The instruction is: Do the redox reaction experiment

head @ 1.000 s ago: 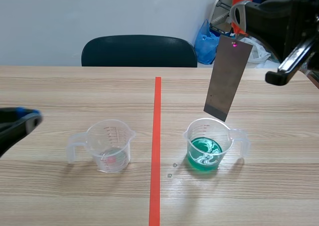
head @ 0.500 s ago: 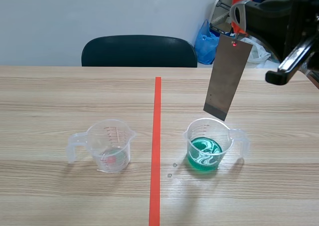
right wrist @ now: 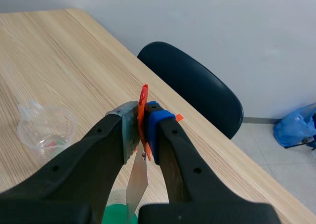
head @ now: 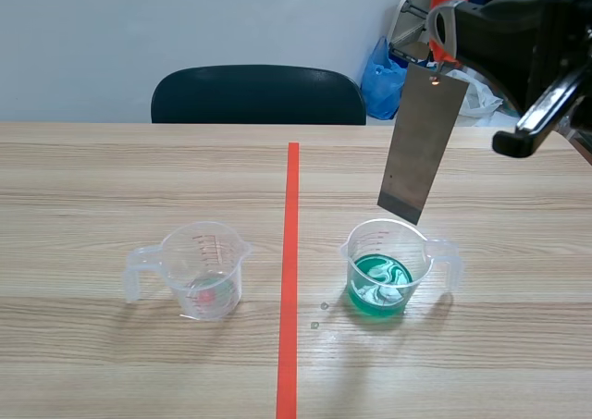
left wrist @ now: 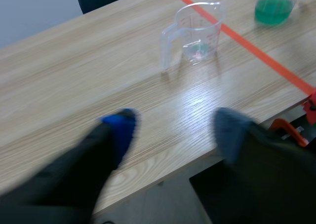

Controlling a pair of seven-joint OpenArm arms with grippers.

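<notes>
A grey metal sheet hangs tilted from an orange clip, its lower edge just above a clear beaker of green liquid. My right gripper is shut on that clip, with the sheet dangling below it over the green liquid. A second clear beaker, nearly empty, stands left of the tape line. My left gripper is out of the scene view. It hovers open over the table's near edge, well short of that beaker, with nothing between its fingers.
An orange-red tape line runs down the table between the two beakers, with small droplets beside it. A dark chair stands behind the table's far edge, and a blue bag lies on the floor beyond.
My left gripper, at the scene's left edge a second ago, has drawn back out of that view. The right arm and the sheet have stayed put. The swirl in the green liquid has shifted.
</notes>
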